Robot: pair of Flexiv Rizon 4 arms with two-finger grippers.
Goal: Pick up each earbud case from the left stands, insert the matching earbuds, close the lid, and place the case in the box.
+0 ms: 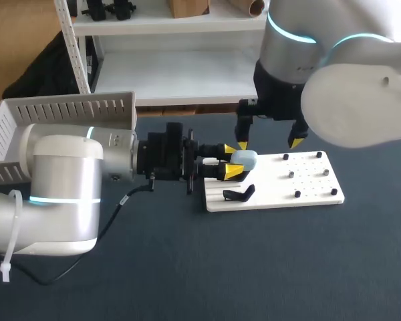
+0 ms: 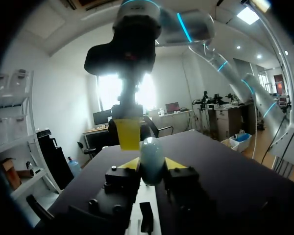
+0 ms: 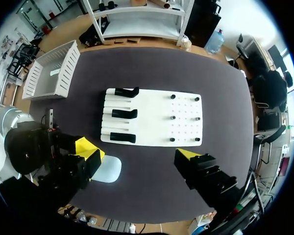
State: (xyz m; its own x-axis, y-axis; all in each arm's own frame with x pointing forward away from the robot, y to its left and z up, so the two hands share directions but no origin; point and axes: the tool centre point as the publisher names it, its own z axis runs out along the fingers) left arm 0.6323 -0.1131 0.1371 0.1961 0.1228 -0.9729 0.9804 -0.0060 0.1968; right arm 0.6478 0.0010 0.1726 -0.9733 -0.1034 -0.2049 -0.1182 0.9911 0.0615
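A pale blue earbud case (image 1: 246,159) is held with its lid closed over the left end of the white board (image 1: 307,198), and my left gripper (image 1: 231,160) is shut on it from two sides. The left wrist view shows the case (image 2: 151,157) upright between the yellow tips of the left gripper (image 2: 152,165). My right gripper (image 1: 269,144) hangs open above the board, one finger just behind the case. In the right wrist view the case (image 3: 108,169) lies beside one finger of the open right gripper (image 3: 137,152), not between them. Three black stands (image 3: 123,113) line the board's left end.
A white slatted box (image 1: 60,112) stands at the table's back left, behind my left arm. Small black pegs (image 1: 297,194) dot the right half of the board. One black stand (image 1: 239,194) shows below the held case. Dark tabletop surrounds the board.
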